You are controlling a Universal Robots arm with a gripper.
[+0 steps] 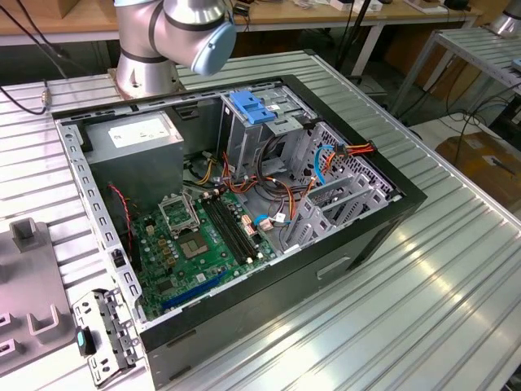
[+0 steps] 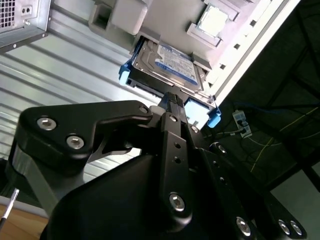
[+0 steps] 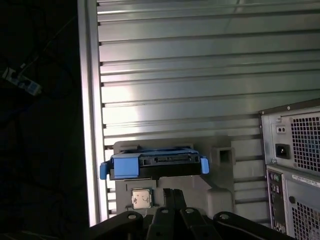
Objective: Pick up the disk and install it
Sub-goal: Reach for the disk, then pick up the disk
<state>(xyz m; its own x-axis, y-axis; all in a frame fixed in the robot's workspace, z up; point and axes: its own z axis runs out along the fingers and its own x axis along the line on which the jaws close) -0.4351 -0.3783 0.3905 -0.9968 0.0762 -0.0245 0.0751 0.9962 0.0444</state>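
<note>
- The disk [image 3: 152, 164] lies in a grey holder [image 3: 220, 156].
- My gripper [image 2: 172, 98] hangs at its blue edge; it is shut, with nothing in it.
- Exterior view: open case [image 1: 358, 244] mid-frame.

The pincer [image 2: 172, 100] is matt black with silver screws. Just in front of it, the disk [image 2: 167, 62] has a silver top with a blue-and-white label, and bright blue rails. The holder [image 3: 220, 185] under the disk is pale grey. The table [image 3: 200, 75] is silver with straight ribbed lines. The computer case [image 3: 295, 150] beside the holder shows a grey back with grids of small holes.
</note>
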